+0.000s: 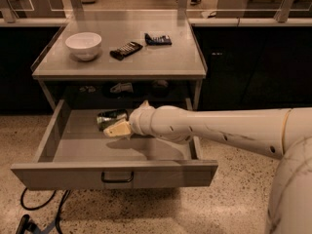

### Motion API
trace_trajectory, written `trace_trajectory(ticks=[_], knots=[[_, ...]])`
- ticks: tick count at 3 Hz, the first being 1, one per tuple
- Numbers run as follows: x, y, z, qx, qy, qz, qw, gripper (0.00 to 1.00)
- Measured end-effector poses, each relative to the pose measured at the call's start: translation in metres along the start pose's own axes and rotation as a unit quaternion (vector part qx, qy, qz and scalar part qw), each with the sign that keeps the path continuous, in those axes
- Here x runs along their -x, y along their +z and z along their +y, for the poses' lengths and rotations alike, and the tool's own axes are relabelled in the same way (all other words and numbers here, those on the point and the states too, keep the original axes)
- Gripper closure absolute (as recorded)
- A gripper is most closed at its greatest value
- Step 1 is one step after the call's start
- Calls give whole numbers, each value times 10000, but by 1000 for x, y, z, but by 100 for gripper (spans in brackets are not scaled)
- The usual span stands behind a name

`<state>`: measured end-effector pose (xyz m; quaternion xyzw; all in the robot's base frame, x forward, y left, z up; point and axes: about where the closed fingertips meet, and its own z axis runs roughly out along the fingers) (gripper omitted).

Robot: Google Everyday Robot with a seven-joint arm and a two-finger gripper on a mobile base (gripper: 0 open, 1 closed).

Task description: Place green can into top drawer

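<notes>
While the white arm (219, 130) reaches in from the right over the open drawer, the grey table (122, 65) above it carries a white bowl (84, 45), a dark flat bar (126, 49) and a dark packet (158, 39). The top drawer (114, 174) stands pulled well out. Within it, toward the back, the green can (111, 117) is tipped sideways against the gripper (115, 126); whether the gripper is clamped on it cannot be told.

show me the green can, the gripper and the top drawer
top drawer (58, 175): camera view, front panel left of the handle.
green can (111, 117): camera view, its green side.
gripper (114, 126): camera view, pale tip, inside the drawer beside the can.
</notes>
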<state>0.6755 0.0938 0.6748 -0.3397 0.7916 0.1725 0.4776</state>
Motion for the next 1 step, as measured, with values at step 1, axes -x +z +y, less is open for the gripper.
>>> trace_trajectory(ticks=[1], knots=[[0, 0, 0, 0, 0, 0, 10000, 0]])
